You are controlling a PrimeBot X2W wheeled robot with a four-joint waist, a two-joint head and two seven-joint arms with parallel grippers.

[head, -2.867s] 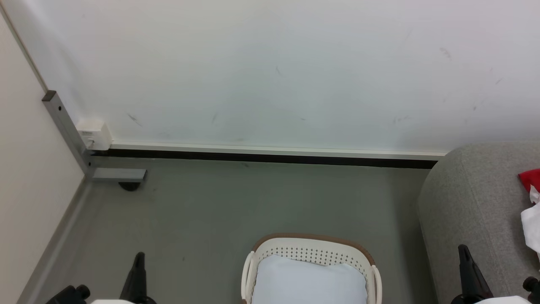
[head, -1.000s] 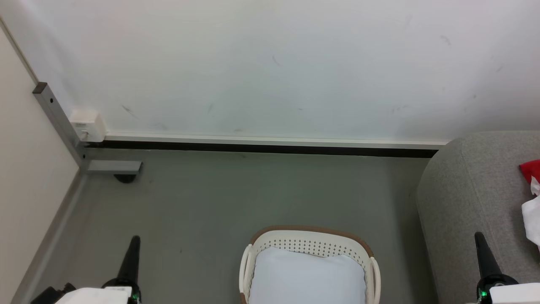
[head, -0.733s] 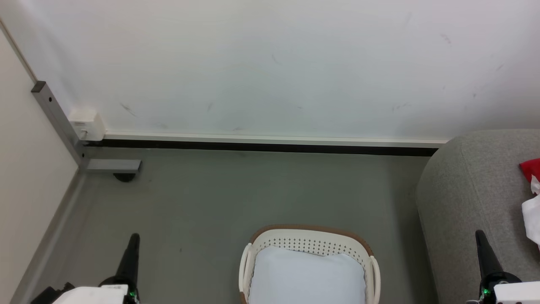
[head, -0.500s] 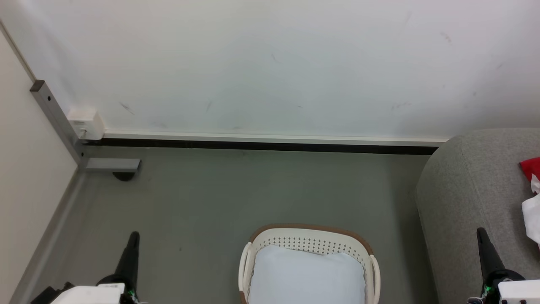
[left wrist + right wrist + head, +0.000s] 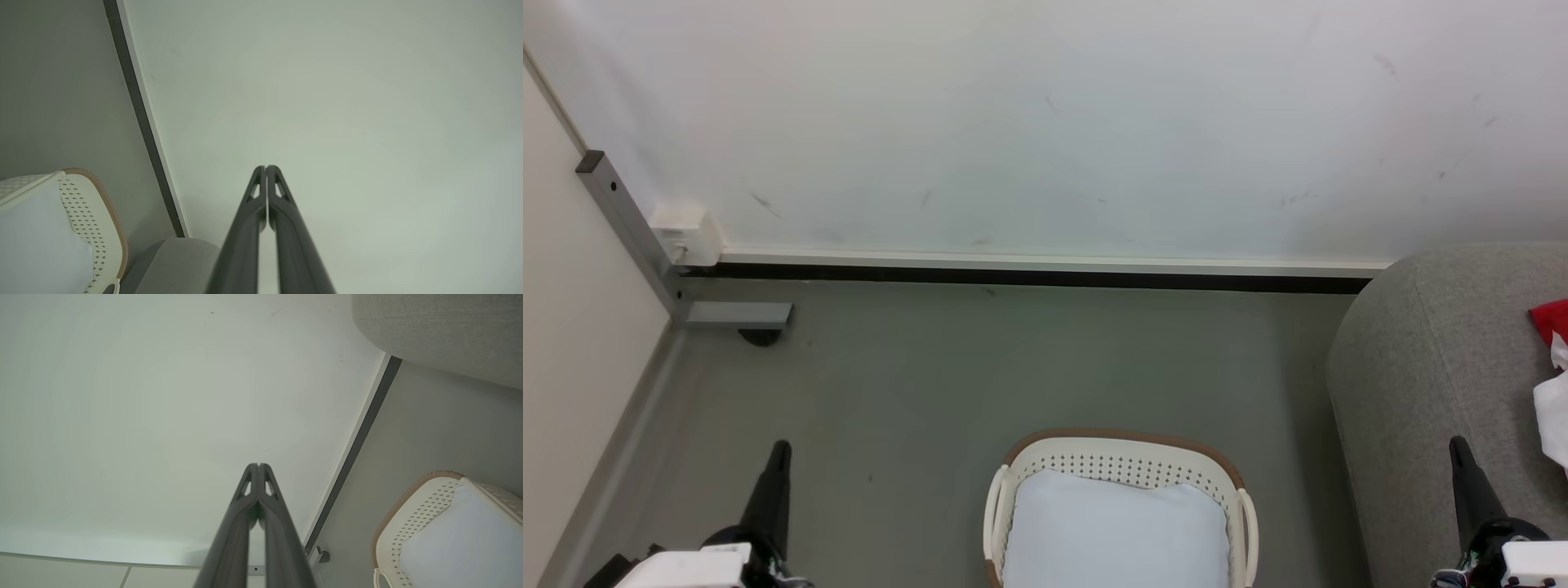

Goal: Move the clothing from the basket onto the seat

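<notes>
Since the earliest picture the head camera has tipped, so the whole scene sits a little higher; apart from that, the right gripper (image 5: pixel 1457 443) has gone outward, farther from the basket (image 5: pixel 1123 438), and both grippers reach higher in the head view, with more of the pale wrists at the bottom edge.

Left gripper (image 5: pixel 780 447): pressed together, nothing between the fingers (image 5: pixel 245 241), which meet along their length in the left wrist view and point at the bare wall (image 5: pixel 347 102); it hangs over the grey floor (image 5: pixel 1013 367), apart from everything; to its right, well apart, stands the basket, with only the pale liner (image 5: pixel 1115 531) seen inside; beyond its tip run the dark skirting (image 5: pixel 1045 278) and the wall; farther to its left, in the corner, stands a metal post (image 5: pixel 625 220) with a white box (image 5: pixel 686 230) beside it.

Right gripper: also pressed together and empty, its fingers (image 5: pixel 239 531) touching at the tips in the right wrist view; the basket is to its left, apart from it; the sofa (image 5: pixel 1421 359) is under it and to its right; the clothing (image 5: pixel 1553 400), red and white, lies on the sofa to the right of this gripper and a little beyond its tip, not touching it, cut by the picture's edge.
</notes>
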